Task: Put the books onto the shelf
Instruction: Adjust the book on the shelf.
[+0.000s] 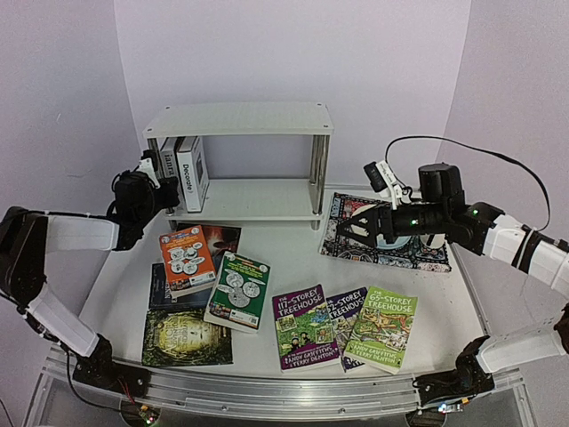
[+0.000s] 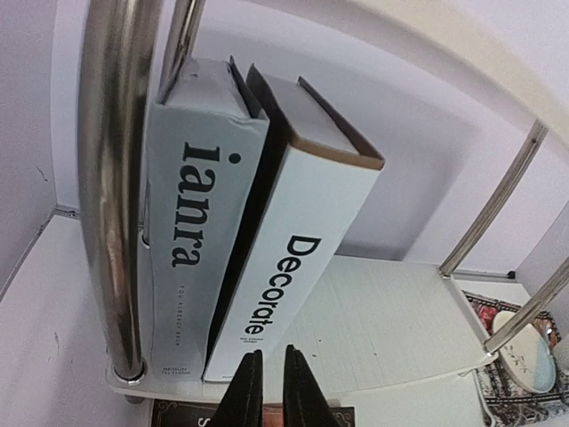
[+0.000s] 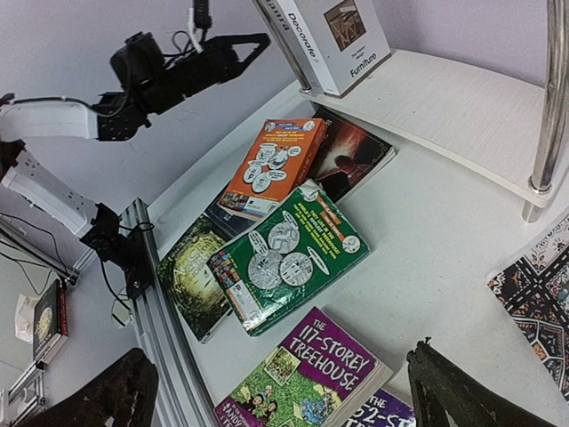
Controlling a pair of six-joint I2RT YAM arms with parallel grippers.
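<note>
Lilac walls close in a white counter; at its back stands the shelf, and two white hardbacks stand on its lower board at the left end, hard by a chrome post; the "Decorate" one leans against its neighbour. Left pincer hovers just in front of that book's foot, nearly clenched, only a thin slit between its fingers and nothing in it. Right pincer hangs over the patterned mat to the right of the shelf, released wide and holding nothing. All other books lie flat on the counter; the orange book and the green book rest on dark books at the left; three Treehouse books overlap near the front edge, between the arms.
</note>
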